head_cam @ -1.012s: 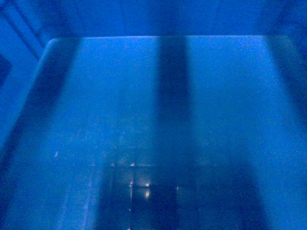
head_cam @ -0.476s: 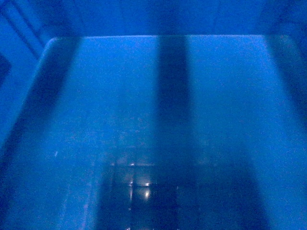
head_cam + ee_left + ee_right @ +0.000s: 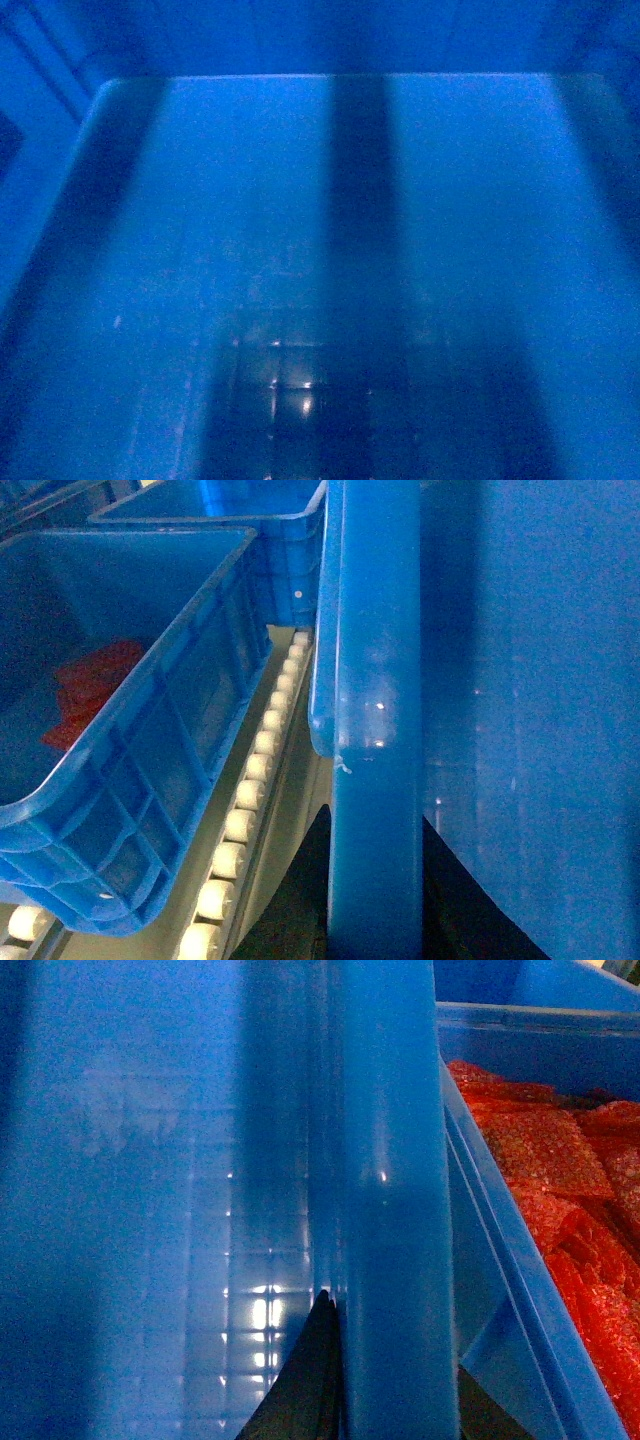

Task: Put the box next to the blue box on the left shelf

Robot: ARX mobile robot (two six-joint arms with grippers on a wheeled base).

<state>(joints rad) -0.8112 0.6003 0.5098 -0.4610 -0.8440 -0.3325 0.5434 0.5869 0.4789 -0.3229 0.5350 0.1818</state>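
Because the box (image 3: 320, 220) is big, the robot holds it from both sides, one claw on each wall. The left claw (image 3: 372, 880) is closed on the left rim, and the right claw (image 3: 395, 1380) is closed on the right rim. The head view shows only the box's shiny floor. The left wrist view shows the shelf rollers (image 3: 245, 810) and a blue crate (image 3: 110, 730) beside the box. The right wrist view shows red bags (image 3: 570, 1190) in another crate.
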